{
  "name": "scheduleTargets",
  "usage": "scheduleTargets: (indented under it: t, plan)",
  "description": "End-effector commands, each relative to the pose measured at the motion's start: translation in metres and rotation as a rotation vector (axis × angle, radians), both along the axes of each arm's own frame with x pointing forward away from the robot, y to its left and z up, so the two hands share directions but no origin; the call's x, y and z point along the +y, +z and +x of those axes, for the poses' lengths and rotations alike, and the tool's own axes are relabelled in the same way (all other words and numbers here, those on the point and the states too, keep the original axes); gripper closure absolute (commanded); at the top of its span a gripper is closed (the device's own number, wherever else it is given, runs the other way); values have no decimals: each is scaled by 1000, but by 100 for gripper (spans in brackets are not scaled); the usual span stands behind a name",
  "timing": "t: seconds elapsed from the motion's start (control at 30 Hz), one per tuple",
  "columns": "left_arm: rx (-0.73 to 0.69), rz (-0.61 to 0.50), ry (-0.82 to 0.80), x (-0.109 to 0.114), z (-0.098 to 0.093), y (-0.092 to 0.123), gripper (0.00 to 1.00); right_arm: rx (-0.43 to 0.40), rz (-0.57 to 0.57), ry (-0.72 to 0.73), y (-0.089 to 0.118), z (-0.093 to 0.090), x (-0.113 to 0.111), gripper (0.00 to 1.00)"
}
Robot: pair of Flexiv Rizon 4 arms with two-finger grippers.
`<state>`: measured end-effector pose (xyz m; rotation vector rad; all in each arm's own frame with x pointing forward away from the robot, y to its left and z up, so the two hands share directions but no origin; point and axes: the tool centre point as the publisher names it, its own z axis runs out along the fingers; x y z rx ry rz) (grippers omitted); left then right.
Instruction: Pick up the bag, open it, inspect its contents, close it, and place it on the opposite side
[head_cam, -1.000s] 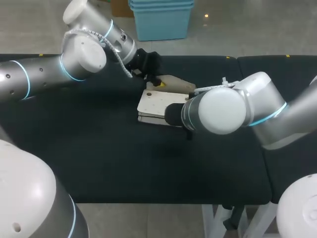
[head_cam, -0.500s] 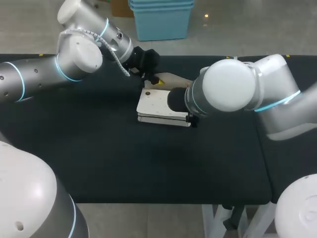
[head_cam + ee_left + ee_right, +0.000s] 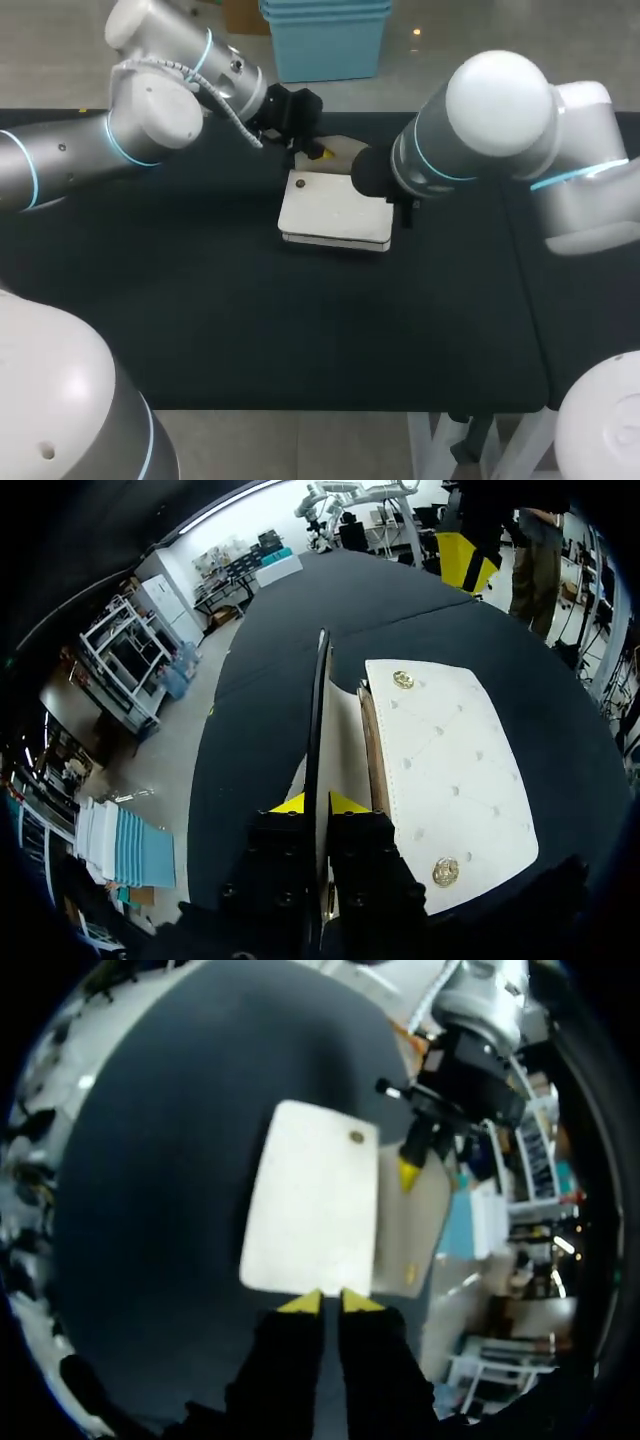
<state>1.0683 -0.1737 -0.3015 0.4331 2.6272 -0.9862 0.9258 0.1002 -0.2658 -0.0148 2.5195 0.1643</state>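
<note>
The left gripper is clamped on the thin edge of the tan flap, which stands upright between its yellow tips and runs straight ahead of them. Just beside that gripper, the flat white quilted bag with round gold studs lies on the black cloth tabletop, its body joined to the lifted flap. The right gripper sits at the bag's opposite edge with its tips drawn close together, the bag stretching ahead of it toward the left gripper.

White quilted bag — flat, flap open
</note>
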Motion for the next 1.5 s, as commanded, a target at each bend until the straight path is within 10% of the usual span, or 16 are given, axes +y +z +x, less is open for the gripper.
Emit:
scheduleTargets:
  t: [0.03,0.73,1.5]
  plan:
    - [-37,18,12,8,-21,37,100,40,-27,3,13,6,5,100]
    - [-40,14,46,8,-28,61,100,-11,-40,52,32,26,15,100]
    - [-39,-2,116,14,-55,57,100,8,-10,81,0,59,30,100]
